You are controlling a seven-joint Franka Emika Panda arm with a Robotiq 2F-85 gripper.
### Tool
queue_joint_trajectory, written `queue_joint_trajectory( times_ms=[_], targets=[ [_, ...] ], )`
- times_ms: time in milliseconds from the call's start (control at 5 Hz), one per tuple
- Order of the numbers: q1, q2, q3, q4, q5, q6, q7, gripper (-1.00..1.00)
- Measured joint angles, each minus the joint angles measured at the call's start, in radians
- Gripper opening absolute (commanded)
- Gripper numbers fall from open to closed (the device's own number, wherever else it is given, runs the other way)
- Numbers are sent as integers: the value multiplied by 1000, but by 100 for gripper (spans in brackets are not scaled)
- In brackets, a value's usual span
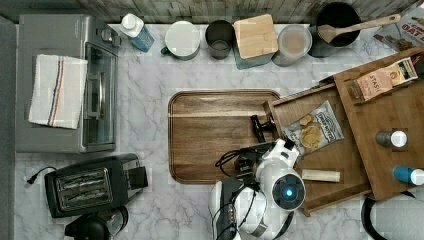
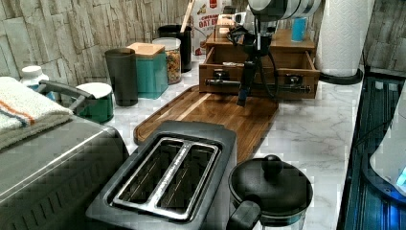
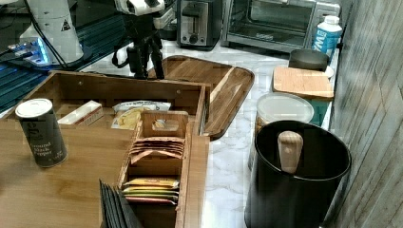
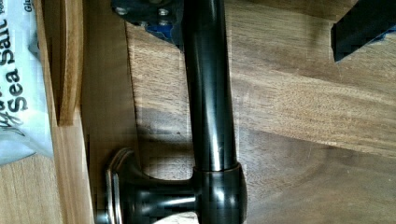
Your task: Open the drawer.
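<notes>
Drawer (image 1: pixel 330 160) sits at right centre of the top view, pulled well out from under the cabinet top (image 1: pixel 385 145); chips bag (image 1: pixel 312 131) and a pale stick lie exposed inside. By my reading the opening is largely done. Handle (image 4: pixel 208 93) runs between the hand's fingers in the wrist view; hand (image 1: pixel 260 125) is apart, one finger on each side of the bar, neither clearly touching. Drawer front overhangs the board (image 1: pixel 215 135); bare board beyond leaves room for more travel over the bench (image 1: pixel 145 90).
</notes>
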Motion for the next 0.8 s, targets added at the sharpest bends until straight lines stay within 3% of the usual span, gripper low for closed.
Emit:
queue_joint_trajectory(
  times_ms=[800],
  targets=[
    [8,-18,-15,-14,6,5,-33,100]
  ],
)
